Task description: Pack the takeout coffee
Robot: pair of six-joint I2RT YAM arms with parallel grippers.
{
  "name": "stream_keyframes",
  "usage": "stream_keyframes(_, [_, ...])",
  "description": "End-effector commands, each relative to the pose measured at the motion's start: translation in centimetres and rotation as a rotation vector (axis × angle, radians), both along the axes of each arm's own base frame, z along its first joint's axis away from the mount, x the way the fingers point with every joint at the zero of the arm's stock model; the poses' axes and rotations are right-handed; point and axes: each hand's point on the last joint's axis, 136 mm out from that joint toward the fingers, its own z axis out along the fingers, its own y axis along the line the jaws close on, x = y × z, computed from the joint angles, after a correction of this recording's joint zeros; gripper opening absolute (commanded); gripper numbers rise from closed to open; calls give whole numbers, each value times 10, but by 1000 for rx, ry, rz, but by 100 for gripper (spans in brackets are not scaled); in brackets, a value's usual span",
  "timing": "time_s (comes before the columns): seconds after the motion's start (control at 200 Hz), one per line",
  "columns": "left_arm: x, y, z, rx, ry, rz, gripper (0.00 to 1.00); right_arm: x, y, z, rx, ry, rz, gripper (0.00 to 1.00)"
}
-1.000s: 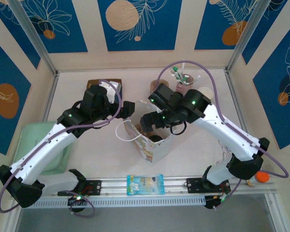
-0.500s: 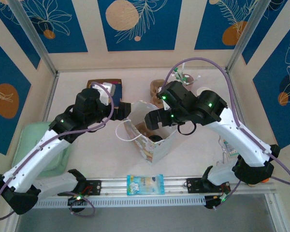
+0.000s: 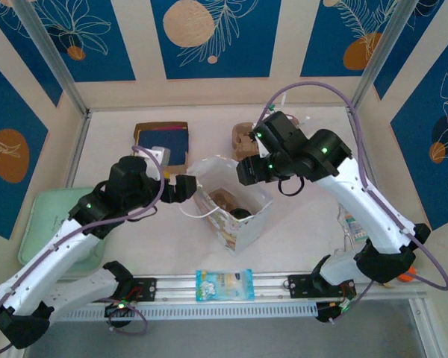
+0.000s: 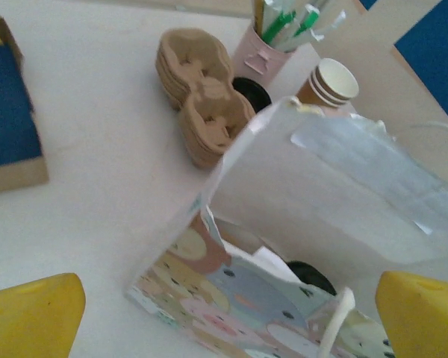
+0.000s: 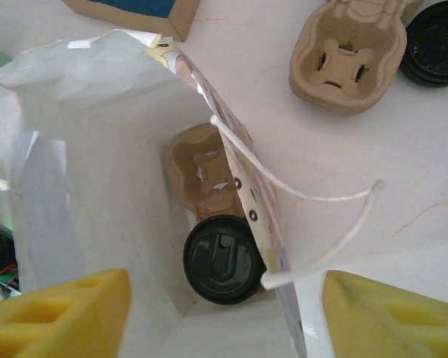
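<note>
Two arms, left gripper (image 4: 228,317) spread wide, right gripper (image 5: 224,313) parted and empty, lidded takeout coffee (image 5: 222,259) inside paper bag (image 5: 97,149)

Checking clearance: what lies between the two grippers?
The open paper bag stands between the left gripper and the right gripper, as seen in the top view.

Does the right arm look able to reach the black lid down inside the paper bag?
Probably yes: the paper bag stands open, the right gripper hangs over its mouth with jaws apart, and the black lid lies uncovered below. The string handle beside it might snag.
</note>
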Motion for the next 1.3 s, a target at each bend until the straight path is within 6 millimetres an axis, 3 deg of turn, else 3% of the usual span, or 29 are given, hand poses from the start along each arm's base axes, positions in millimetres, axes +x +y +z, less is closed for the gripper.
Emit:
stream_keyframes(0.0, [-12, -16, 5, -156, 47, -54, 100, 9, 8, -11, -12, 16, 32, 62])
stream_keyframes(0.32, [-13, -36, -19, -258, 142, -91, 100, 24, 15, -45, -67, 81, 43, 49])
stream_keyframes(0.715, [6, -60, -21, -305, 148, -124, 100, 22, 15, -57, -45, 131, 24, 12])
stream_keyframes(0.871, [20, -70, -17, -282, 133, -138, 100, 18, 12, -55, -23, 143, -1, 6])
stream_keyframes(1.296, [64, -97, -12, -275, 138, -179, 100, 10, 0, -51, 18, 146, -66, 7])
